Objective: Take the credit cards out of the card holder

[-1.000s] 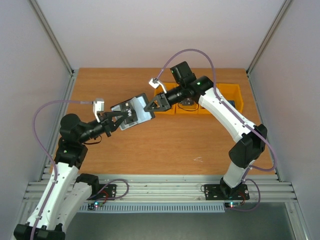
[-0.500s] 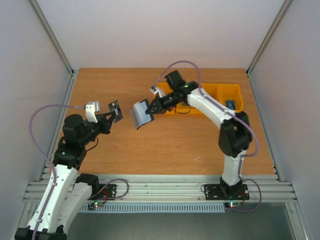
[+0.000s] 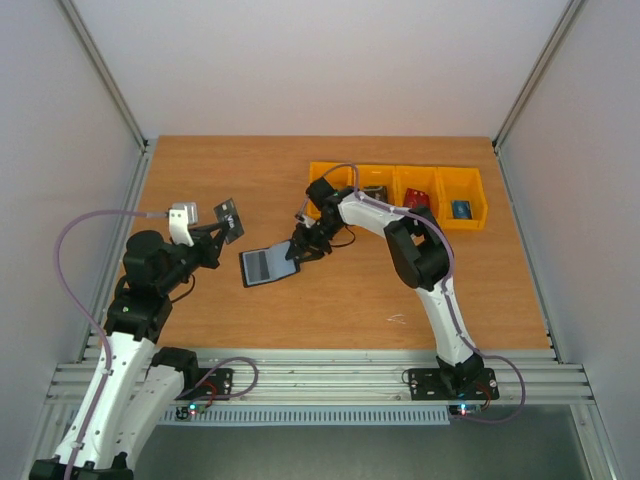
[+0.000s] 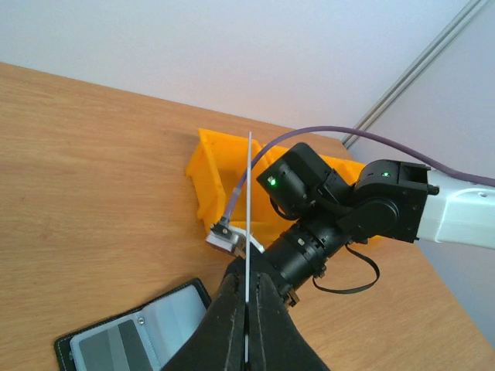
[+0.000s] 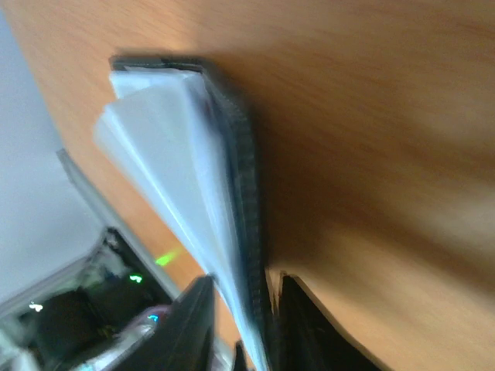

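Note:
The card holder lies open on the table, grey-blue inner faces up. My right gripper is opening at its right edge. In the right wrist view the holder runs edge-on between the two fingers, black cover against the wood. My left gripper is shut on a dark credit card and holds it up in the air, left of the holder. In the left wrist view that card shows edge-on as a thin white line in my gripper. The holder lies below it to the left.
A row of yellow bins stands at the back right, with a red card and a blue card inside. The bins also show behind the right arm. White walls close in both sides.
My right gripper has brought the card holder down and toward the front, onto the table. My left gripper pulled back left with the dark card out of the holder.

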`<state>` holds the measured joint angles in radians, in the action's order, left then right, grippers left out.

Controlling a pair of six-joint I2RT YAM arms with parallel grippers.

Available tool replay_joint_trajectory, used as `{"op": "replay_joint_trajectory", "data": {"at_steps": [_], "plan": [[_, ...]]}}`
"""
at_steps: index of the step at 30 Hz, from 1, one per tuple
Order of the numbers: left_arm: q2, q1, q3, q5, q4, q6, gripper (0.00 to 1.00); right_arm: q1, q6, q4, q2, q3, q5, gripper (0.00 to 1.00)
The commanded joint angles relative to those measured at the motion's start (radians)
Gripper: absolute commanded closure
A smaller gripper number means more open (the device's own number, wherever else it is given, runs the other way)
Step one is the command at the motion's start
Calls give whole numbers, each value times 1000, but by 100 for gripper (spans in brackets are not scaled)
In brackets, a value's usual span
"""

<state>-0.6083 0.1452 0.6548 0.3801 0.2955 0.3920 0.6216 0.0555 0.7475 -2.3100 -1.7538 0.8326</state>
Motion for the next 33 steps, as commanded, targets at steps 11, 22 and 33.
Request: {"op": "replay_joint_trajectory", "data": {"at_steps": [11, 22, 33], "plan": [[4, -4, -29, 402, -367, 84, 100, -28, -408, 205, 553, 66, -49, 12], [-5, -4, -10, 545, -489, 146, 100, 39, -132, -365, 670, 105, 312, 26], [-1, -4, -7, 507, -451, 169, 100, 77, -21, -503, 637, 140, 389, 81]]}}
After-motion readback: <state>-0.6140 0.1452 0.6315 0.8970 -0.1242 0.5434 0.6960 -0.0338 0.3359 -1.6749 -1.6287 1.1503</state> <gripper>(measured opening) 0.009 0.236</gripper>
